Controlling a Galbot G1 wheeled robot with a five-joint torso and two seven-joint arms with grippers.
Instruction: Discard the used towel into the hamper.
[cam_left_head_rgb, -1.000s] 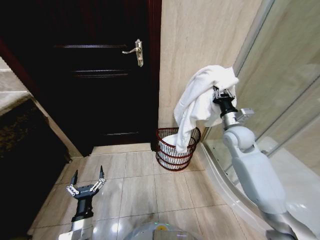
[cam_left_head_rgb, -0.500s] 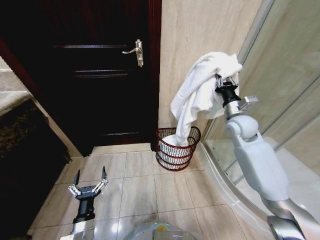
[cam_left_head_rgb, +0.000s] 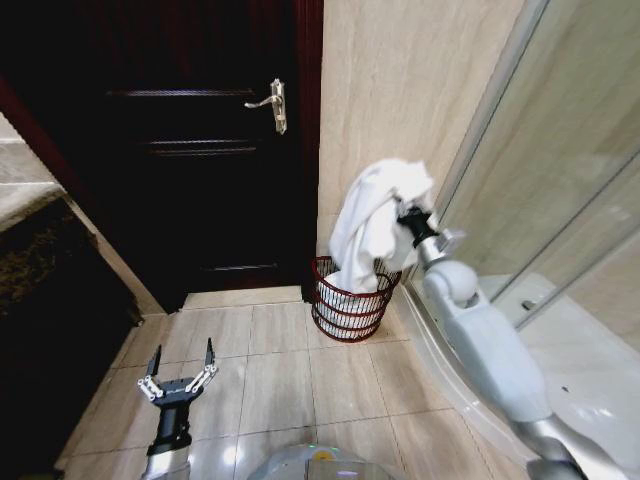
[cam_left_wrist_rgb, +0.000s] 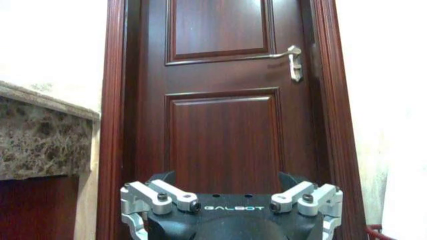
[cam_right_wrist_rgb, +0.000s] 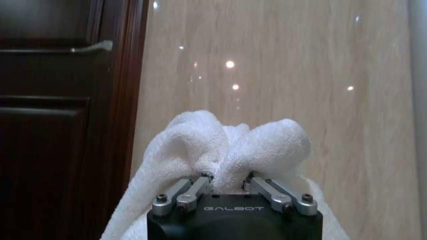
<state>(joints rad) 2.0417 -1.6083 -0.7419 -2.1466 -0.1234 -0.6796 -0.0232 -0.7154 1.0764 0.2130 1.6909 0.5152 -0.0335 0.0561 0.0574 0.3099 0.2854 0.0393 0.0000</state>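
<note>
The white towel (cam_left_head_rgb: 372, 215) hangs bunched from my right gripper (cam_left_head_rgb: 407, 216), which is shut on it just above the hamper (cam_left_head_rgb: 350, 300). The hamper is a dark reddish-brown wire basket on the floor against the beige wall, beside the door. The towel's lower end reaches down into the basket's mouth. In the right wrist view the towel (cam_right_wrist_rgb: 230, 150) bulges over the closed fingers (cam_right_wrist_rgb: 190, 192). My left gripper (cam_left_head_rgb: 180, 378) hovers open low over the floor tiles, far to the left of the hamper, holding nothing.
A dark wooden door (cam_left_head_rgb: 200, 150) with a metal handle (cam_left_head_rgb: 272, 103) stands left of the hamper. A glass shower enclosure (cam_left_head_rgb: 560, 200) and its raised base lie to the right. A marble-topped counter (cam_left_wrist_rgb: 40, 135) is at the far left. Tiled floor (cam_left_head_rgb: 290, 370) lies open in front.
My right arm has swung lower and leftwards with the towel, bringing it from high beside the shower glass to just above the hamper. The left gripper has barely shifted.
</note>
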